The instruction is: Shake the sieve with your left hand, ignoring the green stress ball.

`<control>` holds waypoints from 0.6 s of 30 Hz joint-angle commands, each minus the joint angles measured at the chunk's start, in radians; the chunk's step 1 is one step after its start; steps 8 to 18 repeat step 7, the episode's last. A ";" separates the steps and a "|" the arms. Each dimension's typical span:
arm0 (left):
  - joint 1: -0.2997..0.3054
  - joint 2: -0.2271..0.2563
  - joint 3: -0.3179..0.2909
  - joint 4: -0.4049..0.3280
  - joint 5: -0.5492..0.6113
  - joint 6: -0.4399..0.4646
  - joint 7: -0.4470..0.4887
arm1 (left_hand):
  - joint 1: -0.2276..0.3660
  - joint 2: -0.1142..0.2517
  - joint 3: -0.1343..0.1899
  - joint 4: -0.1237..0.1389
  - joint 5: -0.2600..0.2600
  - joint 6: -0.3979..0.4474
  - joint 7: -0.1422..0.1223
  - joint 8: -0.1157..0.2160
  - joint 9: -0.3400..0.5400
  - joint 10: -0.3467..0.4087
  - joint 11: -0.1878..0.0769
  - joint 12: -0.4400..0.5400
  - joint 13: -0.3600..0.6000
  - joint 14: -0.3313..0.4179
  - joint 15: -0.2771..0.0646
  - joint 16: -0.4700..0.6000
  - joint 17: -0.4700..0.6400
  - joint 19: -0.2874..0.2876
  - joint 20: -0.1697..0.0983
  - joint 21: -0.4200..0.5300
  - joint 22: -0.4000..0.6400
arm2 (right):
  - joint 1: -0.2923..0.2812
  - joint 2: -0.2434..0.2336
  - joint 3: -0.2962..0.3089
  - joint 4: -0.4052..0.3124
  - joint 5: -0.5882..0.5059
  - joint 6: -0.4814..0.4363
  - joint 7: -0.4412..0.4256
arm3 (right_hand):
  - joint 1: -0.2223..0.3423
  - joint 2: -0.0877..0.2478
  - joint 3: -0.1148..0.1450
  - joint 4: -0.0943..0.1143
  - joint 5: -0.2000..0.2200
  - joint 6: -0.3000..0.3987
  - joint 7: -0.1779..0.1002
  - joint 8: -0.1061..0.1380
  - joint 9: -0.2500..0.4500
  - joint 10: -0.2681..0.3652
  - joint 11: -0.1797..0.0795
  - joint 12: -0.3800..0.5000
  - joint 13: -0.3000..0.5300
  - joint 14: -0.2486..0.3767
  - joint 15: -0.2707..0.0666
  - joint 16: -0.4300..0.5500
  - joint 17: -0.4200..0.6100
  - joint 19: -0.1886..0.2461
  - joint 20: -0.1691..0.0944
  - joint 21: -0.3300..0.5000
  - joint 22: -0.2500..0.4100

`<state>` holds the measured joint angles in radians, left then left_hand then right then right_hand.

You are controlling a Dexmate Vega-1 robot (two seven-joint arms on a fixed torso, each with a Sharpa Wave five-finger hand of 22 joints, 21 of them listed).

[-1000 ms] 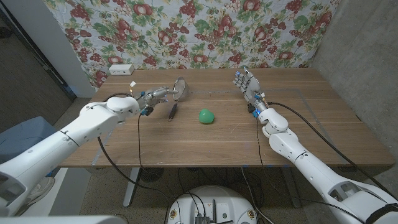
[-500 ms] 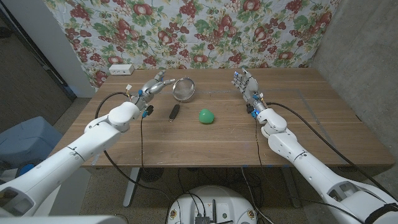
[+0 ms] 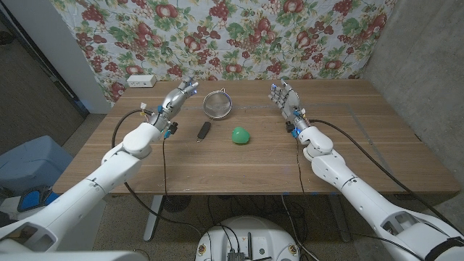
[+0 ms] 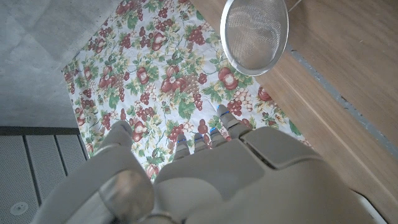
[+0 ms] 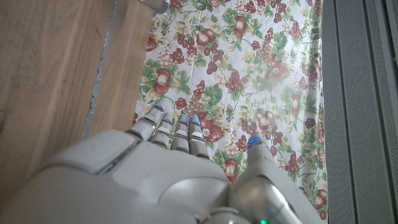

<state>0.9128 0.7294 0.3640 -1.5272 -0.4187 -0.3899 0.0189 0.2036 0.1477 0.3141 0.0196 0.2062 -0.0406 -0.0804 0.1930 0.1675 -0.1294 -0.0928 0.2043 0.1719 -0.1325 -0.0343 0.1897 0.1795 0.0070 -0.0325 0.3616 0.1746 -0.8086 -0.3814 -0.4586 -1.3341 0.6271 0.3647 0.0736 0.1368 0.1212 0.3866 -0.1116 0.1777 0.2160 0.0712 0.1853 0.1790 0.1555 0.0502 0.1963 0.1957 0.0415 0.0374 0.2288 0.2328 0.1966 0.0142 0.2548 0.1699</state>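
From the head view, the sieve (image 3: 217,104) lies on the wooden table (image 3: 254,163) near the far edge, mesh bowl up, and its dark handle (image 3: 204,130) points toward the robot. The left hand (image 3: 177,97) is just beside the bowl with fingers spread and holds nothing. The green stress ball (image 3: 241,135) is near the handle, on its right side. The right hand (image 3: 287,97) stands with fingers extended and a little apart, well away from the sieve, and it is empty too.

In the left wrist view the hand's fingers (image 4: 227,116) are extended with nothing between them, and the sieve bowl (image 4: 255,34) is beyond them.

In the right wrist view the fingers (image 5: 179,134) reach toward the floral cloth (image 5: 236,68), free.

I judge the risk is to reach for the bowl and not the handle, which may push the sieve toward the near far edge; a wide sweep could knock the ball. Open room is toward the robot.
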 commanded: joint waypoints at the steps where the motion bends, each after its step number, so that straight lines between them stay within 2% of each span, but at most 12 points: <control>1: -0.018 -0.073 -0.017 0.125 -0.106 -0.175 -0.148 | -0.065 0.050 0.019 0.071 0.032 0.028 0.003 -0.004 0.002 0.023 0.003 0.001 0.002 0.025 -0.064 0.008 0.000 0.032 -0.064 -0.005 0.002 | -0.018 -0.007 -0.007 -0.019 -0.009 -0.002 -0.006 | -0.013 0.009 -0.002 0.007 -0.002 0.009 0.003 0.007 0.002 0.010 0.004 0.006 0.002 0.017 -0.004 0.007 0.003 0.011 -0.007 -0.003 0.003; 4: -0.010 -0.083 -0.027 0.125 -0.114 -0.195 -0.149 | -0.076 0.060 0.041 0.096 0.048 0.035 0.003 -0.005 0.002 0.034 0.004 0.000 0.001 0.036 -0.070 0.007 -0.001 0.044 -0.073 -0.008 0.001 | -0.029 -0.009 -0.005 -0.032 -0.012 0.007 -0.012 | -0.016 0.007 -0.004 0.008 -0.003 0.016 0.005 0.009 0.002 0.013 0.002 0.007 0.002 0.020 -0.008 0.008 0.003 0.016 -0.008 -0.003 0.003; 7: -0.006 -0.082 -0.031 0.123 -0.119 -0.193 -0.155 | -0.080 0.059 0.055 0.107 0.057 0.041 -0.001 -0.006 0.002 0.041 0.003 0.000 0.001 0.043 -0.076 0.006 -0.002 0.051 -0.073 -0.009 0.000 | -0.056 -0.026 0.001 -0.078 -0.031 0.005 -0.048 | -0.018 0.006 -0.005 0.009 -0.002 0.019 0.005 0.010 0.002 0.017 0.001 0.009 0.002 0.023 -0.012 0.009 0.003 0.022 -0.009 -0.003 0.003; 18: -0.006 -0.082 -0.031 0.123 -0.119 -0.193 -0.155 | -0.080 0.059 0.055 0.107 0.057 0.041 -0.001 -0.006 0.002 0.041 0.003 0.000 0.001 0.043 -0.076 0.006 -0.002 0.051 -0.073 -0.009 0.000 | -0.056 -0.026 0.001 -0.078 -0.031 0.005 -0.048 | -0.018 0.006 -0.005 0.009 -0.002 0.019 0.005 0.010 0.002 0.017 0.001 0.009 0.002 0.023 -0.012 0.009 0.003 0.022 -0.009 -0.003 0.003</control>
